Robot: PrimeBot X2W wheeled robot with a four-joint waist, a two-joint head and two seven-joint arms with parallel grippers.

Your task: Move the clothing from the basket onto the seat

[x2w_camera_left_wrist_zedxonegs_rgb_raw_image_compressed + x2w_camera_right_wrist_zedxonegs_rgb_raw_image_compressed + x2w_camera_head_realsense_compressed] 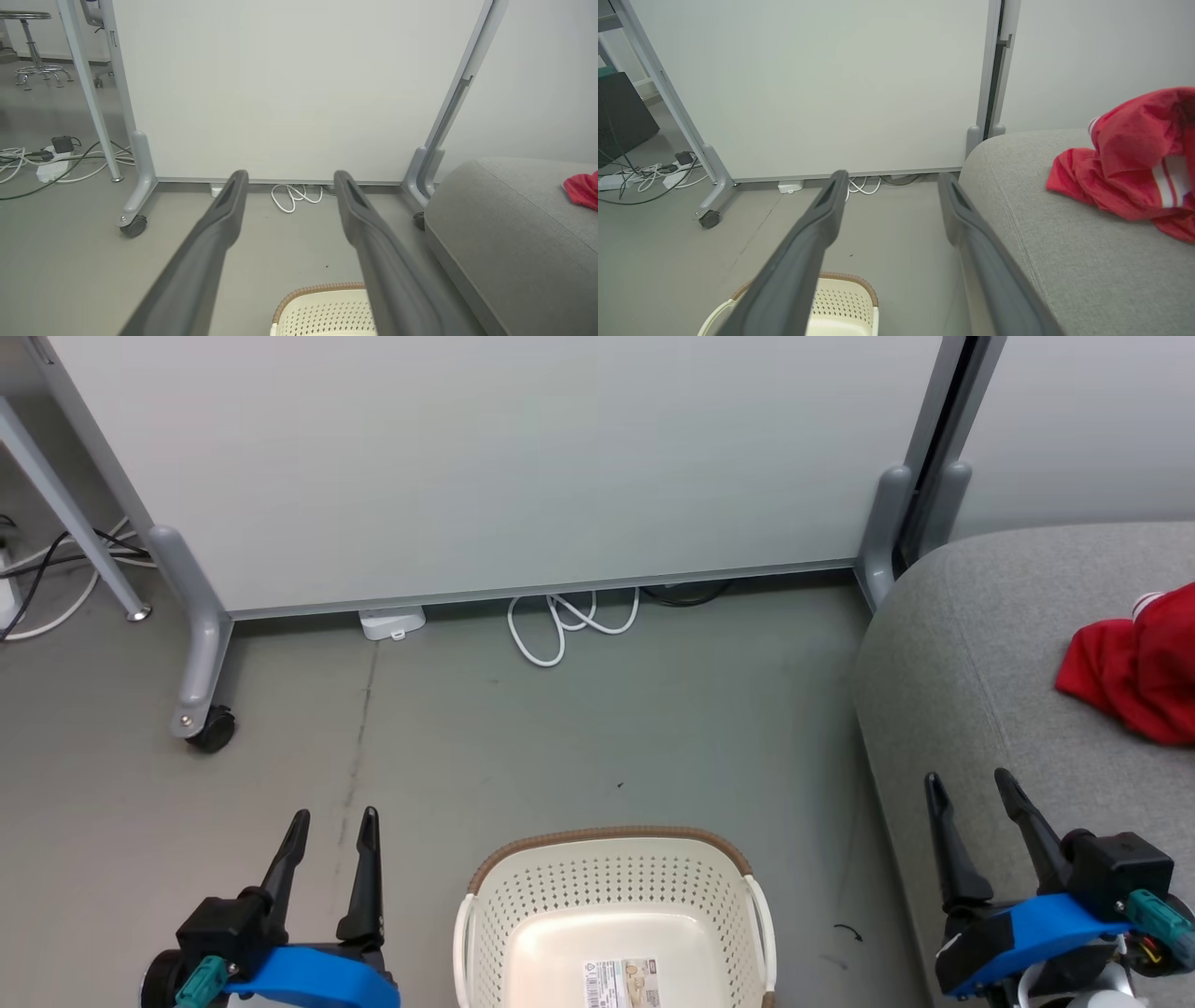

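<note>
- The left gripper (336, 812) hangs over the floor (560, 737) to the left of the basket (607, 836). Its two fingers are spread wide with nothing between them.
- The right gripper (966, 775) is to the right of the basket, and its fingers are also spread and hold nothing. In the head view they stand against the front edge of the seat (962, 653); I cannot tell whether they touch it.
- The basket stands on the floor between the two grippers, at the bottom of the head view. Its brown rim and perforated wall are in view, and a label (623, 983) is on its bare bottom.
- The clothing (1134, 663) lies on the seat as a crumpled red heap, well apart from the basket and both grippers. The right edge of the head view cuts it off.
- In the right wrist view the heap shows white stripes (1169, 179).
- The seat stands to the right of the basket, with its rounded corner near one leg of the panel (485, 457).
- The pale panel stands upright behind the basket, with a caster (213, 728) on its left leg.
- A coiled white cable (569, 621) lies on the floor at the panel's lower edge.
</note>
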